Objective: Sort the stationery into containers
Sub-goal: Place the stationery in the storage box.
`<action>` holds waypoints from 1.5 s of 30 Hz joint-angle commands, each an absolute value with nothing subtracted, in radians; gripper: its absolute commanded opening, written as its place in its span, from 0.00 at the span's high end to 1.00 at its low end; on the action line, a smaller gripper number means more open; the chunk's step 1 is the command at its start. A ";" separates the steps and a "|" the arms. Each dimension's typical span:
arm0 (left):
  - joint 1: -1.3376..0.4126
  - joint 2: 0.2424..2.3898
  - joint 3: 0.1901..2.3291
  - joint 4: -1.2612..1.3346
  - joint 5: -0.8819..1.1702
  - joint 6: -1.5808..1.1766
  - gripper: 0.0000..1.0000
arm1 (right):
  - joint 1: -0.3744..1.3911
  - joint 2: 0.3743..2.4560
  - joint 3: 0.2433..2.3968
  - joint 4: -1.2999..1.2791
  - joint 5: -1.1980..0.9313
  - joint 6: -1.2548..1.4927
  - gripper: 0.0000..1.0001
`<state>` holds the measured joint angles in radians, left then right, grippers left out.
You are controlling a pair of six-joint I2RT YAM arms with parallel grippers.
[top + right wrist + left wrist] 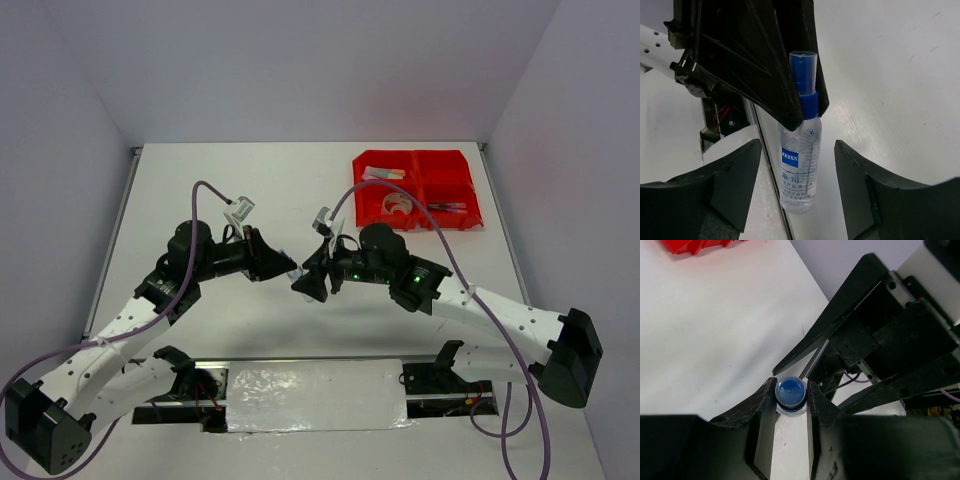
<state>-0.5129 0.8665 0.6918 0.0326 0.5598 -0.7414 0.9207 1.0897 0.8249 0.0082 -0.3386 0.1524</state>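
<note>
between the two arms, over the middle of the white table (250, 190), the small clear plastic bottle with a blue cap (799, 165) is pinched in my left claw (791, 400). the claw is nearly closed, its two black fingers (762, 405) pressing the blue collar from either side. in the left wrist view i look straight onto the cap end, so the long axis runs along those fingers, cap back toward that wrist and base away from it. in the right wrist view the bottle stands lengthwise in the frame, cap far, base near the palm, its printed label facing the camera.

my right claw (797, 146) is spread wide, one finger on each side of the bottle's clear body with a gap on both sides, touching nothing. the base is held well clear of the table.

well apart, at the far right of the table, sits the block of four bright red plastic bins (418, 190); a white tape roll (397, 207) lies in the near-left one and thin dark pens (450, 207) in the near-right.
</note>
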 commanded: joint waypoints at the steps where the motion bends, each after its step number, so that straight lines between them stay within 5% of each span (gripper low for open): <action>1: -0.515 0.842 0.707 0.101 0.594 -0.767 1.00 | 0.943 1.120 0.873 0.045 -0.373 0.147 0.33; 7: -0.517 0.847 0.712 0.127 0.606 -0.785 1.00 | 0.962 1.135 0.859 0.064 -0.368 0.153 0.51; 11: -0.515 0.853 0.701 0.133 0.603 -0.795 0.97 | 0.963 1.134 0.857 0.098 -0.357 0.164 1.00; 12: -0.517 0.851 0.700 0.130 0.594 -0.795 0.92 | 0.963 1.134 0.857 0.101 -0.336 0.167 1.00; 13: -0.517 0.848 0.704 0.124 0.588 -0.795 0.85 | 0.963 1.135 0.857 0.101 -0.330 0.167 1.00; 15: -0.515 0.833 0.707 0.098 0.551 -0.795 0.40 | 0.963 1.137 0.859 0.103 -0.333 0.163 1.00; 16: -0.515 0.825 0.712 0.088 0.531 -0.798 0.10 | 0.963 1.135 0.859 0.103 -0.336 0.163 1.00; 17: -0.515 0.819 0.718 0.071 0.511 -0.795 0.01 | 0.962 1.134 0.856 0.101 -0.336 0.158 1.00; 24: -0.517 0.856 0.900 -0.199 0.286 -0.736 0.01 | 0.951 1.129 0.867 0.051 -0.145 0.235 1.00; 31: -0.515 0.773 1.023 -0.514 -0.193 -0.767 0.01 | 0.777 1.146 0.896 -0.084 0.061 0.443 1.00; 40: -0.515 0.658 1.172 -0.819 -0.227 -0.612 0.01 | 0.347 1.048 0.887 -0.146 0.100 0.587 1.00; 45: -0.515 0.556 1.171 -0.902 -0.222 -0.493 0.01 | 0.155 1.178 0.991 -0.138 0.028 0.650 1.00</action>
